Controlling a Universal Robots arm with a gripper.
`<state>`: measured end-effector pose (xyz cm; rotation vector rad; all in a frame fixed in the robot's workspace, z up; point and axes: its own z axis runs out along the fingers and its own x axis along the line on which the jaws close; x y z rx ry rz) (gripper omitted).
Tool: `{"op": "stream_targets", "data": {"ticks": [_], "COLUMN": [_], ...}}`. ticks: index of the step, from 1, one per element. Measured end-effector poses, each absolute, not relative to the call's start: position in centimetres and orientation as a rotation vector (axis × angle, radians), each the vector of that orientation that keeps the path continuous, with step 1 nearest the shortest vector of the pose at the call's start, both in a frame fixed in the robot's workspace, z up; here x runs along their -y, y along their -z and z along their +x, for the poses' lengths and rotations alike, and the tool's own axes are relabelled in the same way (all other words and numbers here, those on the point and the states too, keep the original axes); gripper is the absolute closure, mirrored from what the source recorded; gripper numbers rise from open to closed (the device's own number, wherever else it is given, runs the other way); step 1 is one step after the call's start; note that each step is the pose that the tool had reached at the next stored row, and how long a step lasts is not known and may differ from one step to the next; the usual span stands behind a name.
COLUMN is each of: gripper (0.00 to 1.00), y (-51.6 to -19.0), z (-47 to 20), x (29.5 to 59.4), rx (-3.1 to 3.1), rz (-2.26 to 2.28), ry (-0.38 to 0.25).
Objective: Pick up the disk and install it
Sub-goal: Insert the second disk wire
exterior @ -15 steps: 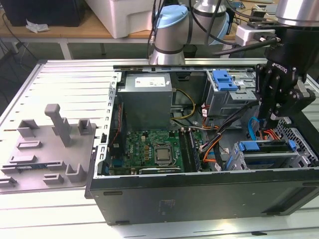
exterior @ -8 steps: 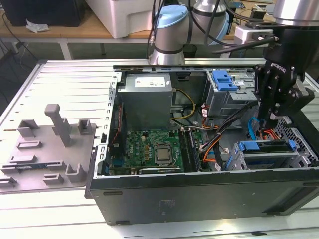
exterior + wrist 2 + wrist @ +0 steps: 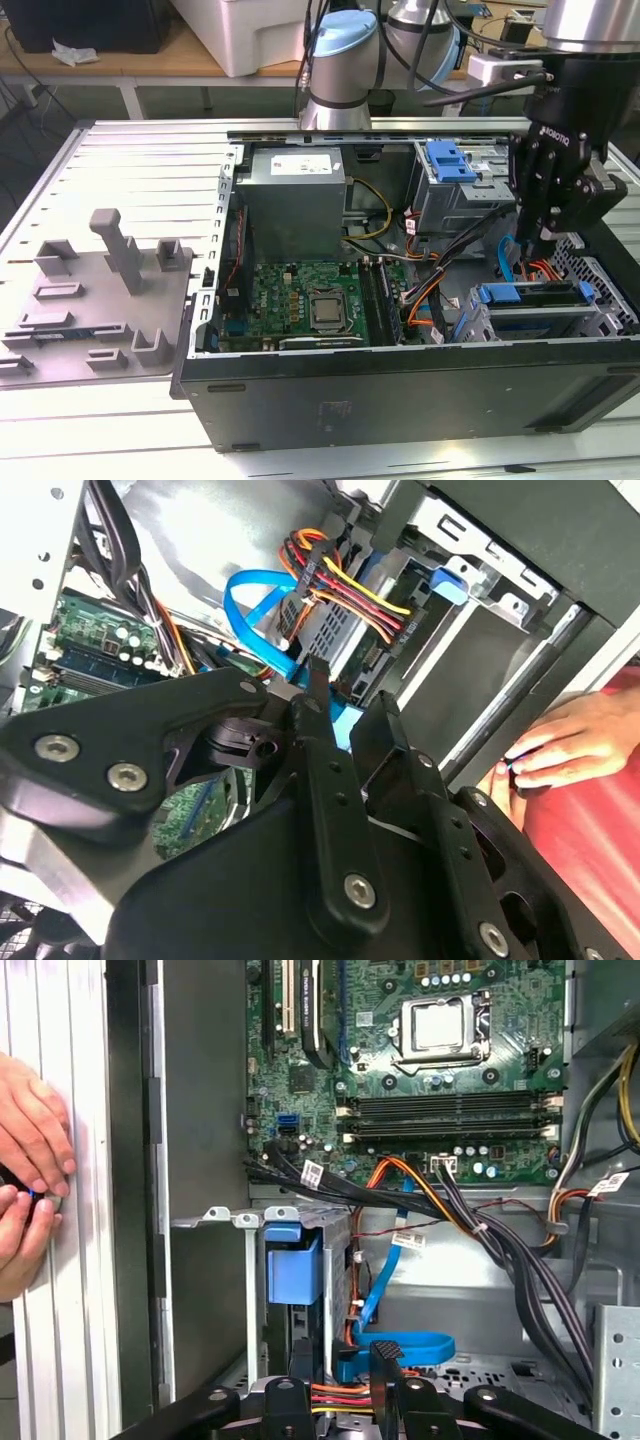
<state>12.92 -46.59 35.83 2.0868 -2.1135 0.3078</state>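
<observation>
In the exterior view I have the claw [image 3: 538, 243] hanging at the right of the frame, over the open computer case [image 3: 400, 395] on the slatted desk [image 3: 120, 160]. The disk [image 3: 530, 297] sits on edge in the drive cage at the lower right corner of the case, its blue bracket uppermost, just below the claw and not touching it. The case's right wall stands close beside the claw; toward the frame's centre there is a tangle of cables [image 3: 430, 290], then the motherboard [image 3: 310, 295]. In the second wrist view the claw [image 3: 350, 695] shows its two fingers [image 3: 318, 695] parted by a narrow gap with nothing clamped between them, so I read it as open and empty; a blue ribbon cable [image 3: 250, 605] and a red-yellow wire bundle [image 3: 340, 575] lie just beyond the tips, and a person's hand [image 3: 560, 745] rests outside the case wall at the right edge. In the first wrist view the claw [image 3: 342, 1355] is at the bottom centre, the disk [image 3: 295, 1270] just above it in the cage, the blue cable loop [image 3: 410, 1345] beside the tips, black cables [image 3: 480, 1230] crossing to the right, and two hands [image 3: 30, 1160] at the left edge on the desk outside the wall.
</observation>
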Motion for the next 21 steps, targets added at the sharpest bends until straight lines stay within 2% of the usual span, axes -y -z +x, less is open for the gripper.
{"op": "stream_targets", "data": {"ticks": [10, 12, 18, 21], "gripper": [0.65, 0.78, 0.78, 0.84], "y": [-35.76, -35.74, -35.70, -35.67], "z": [12.92, 12.93, 12.92, 12.92], "x": [46.59, 46.58, 46.59, 46.58], "rx": [2.099, 2.097, 2.092, 2.086], "rz": [2.086, 2.087, 2.089, 2.094], "ry": [-0.323, -0.324, -0.327, -0.329]}}
